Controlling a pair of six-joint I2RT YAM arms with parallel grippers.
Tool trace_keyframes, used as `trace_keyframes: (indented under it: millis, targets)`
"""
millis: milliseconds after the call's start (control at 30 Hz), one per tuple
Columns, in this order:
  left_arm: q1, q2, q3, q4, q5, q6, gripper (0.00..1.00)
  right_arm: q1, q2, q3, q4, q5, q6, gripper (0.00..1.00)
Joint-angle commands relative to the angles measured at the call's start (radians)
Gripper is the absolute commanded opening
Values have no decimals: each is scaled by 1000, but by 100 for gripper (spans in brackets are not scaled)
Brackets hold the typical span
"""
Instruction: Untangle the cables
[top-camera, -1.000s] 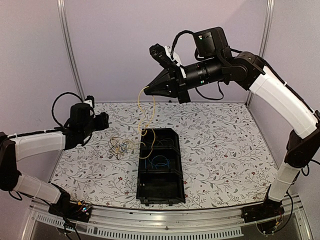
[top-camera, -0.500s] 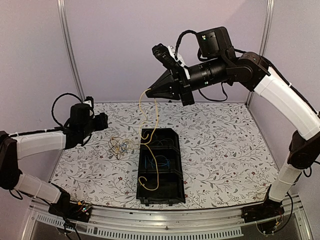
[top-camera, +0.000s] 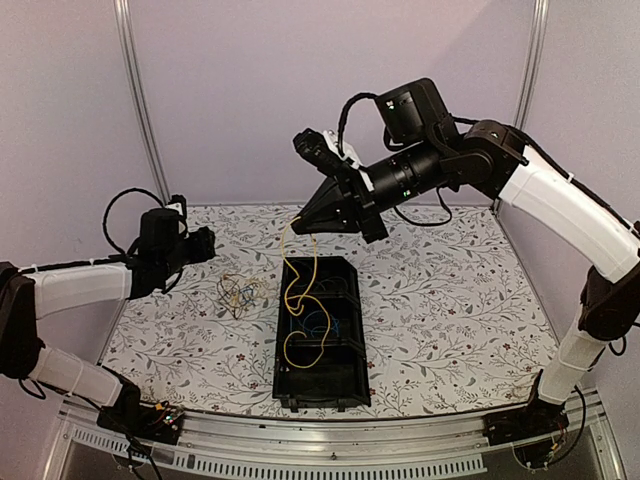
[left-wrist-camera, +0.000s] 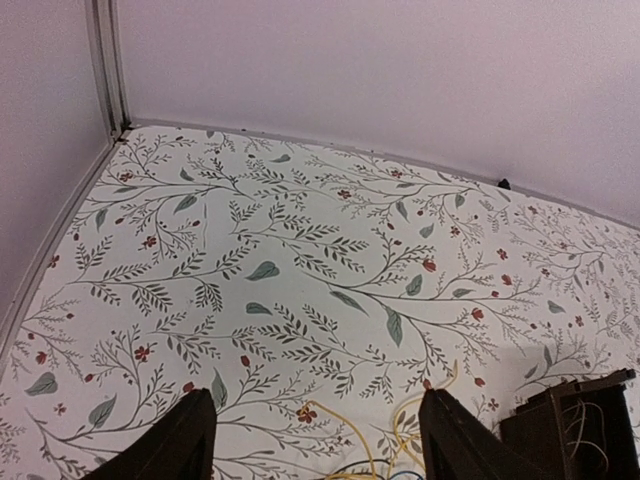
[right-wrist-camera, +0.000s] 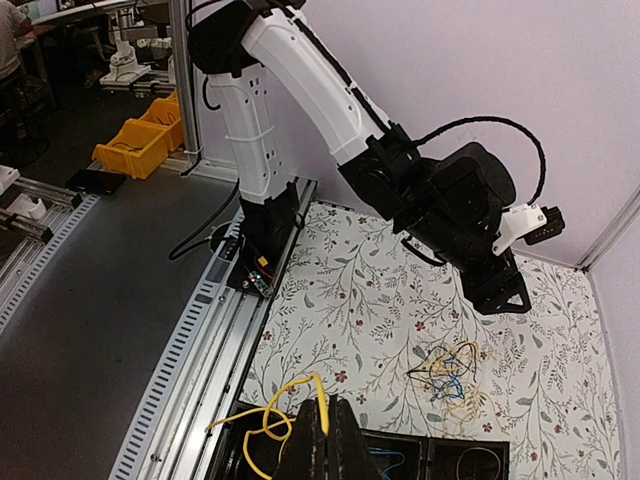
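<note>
Nearest me, the black tray (top-camera: 322, 398) now has the lower loops of the yellow cable (top-camera: 286, 290) hanging over its middle and near compartments. A blue cable (top-camera: 322, 325) already sits in the middle one. A second ago that yellow strand hung high, its tail over the tray's middle compartment. Since then I have brought it down, and the slack still hangs over the tray. I take that to mean this cable is free of the rest and nearly dropped off.

Left of the tray, on the worktop (top-camera: 450, 300), the remaining tangle (top-camera: 240, 292) of yellow, blue and dark wires is not yet sorted. The left end effector (top-camera: 205, 243) hovers just beyond it with its fingers spread wide, holding nothing. It has not moved in the last second.

Farther back and higher, the right end effector (top-camera: 302, 222) is pressed together on the top end of the yellow cable, above the tray's far end. It sits lower than before. What's left here, I judge, is to let go and return for the tangle.
</note>
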Motion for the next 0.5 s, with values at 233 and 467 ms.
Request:
trace_keyframes:
  millis: [233,467]
  targets:
    - [18,1,-20,27,12,-12,73,38,-31,-132,-39,-22,-47,0]
    - [20,8,-22,28,24,-17,72,62,-29,-302,-29,-20,-82,0]
